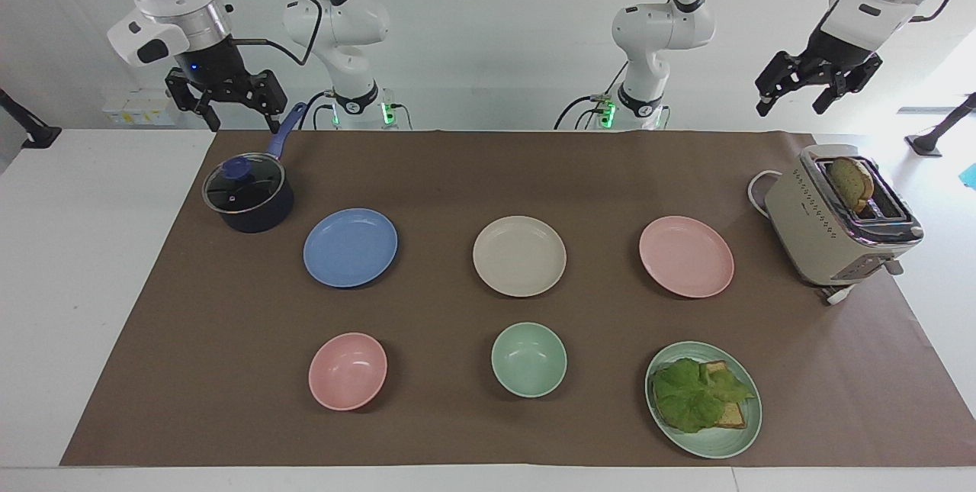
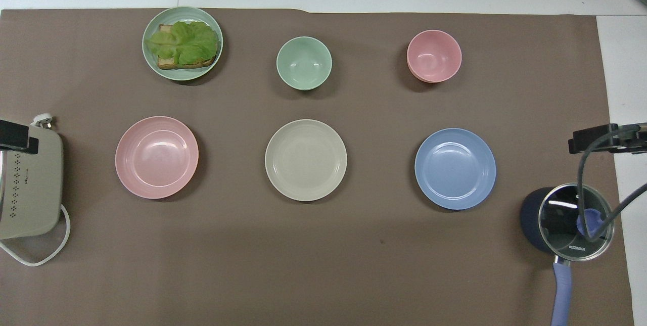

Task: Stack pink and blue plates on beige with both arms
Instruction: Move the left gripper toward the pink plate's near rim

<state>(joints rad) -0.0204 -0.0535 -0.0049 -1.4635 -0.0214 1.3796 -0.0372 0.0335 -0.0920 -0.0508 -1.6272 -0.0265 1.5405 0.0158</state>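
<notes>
White counter (image 1: 91, 286) under brown paper (image 1: 488, 172); pink plate (image 1: 686, 256), beige plate (image 1: 519, 255) and blue plate (image 1: 350, 247) lie flat in a row between the raised, wide-open left tool (image 1: 793, 95) and right tool (image 1: 240, 114)

Facing cam is sitting high across the table (image 1: 69, 248), looking back at both arm bases, taking in the whole brown mat (image 1: 457, 172). Overhead cam is hanging above the robots' end, looking fwd and steeply down, sitting closer in. Both are sharing the mat w/ beige plate (image 1: 519, 255) (image 2: 306, 159) near centre, half a turn apart, so sides are swapping.
</notes>
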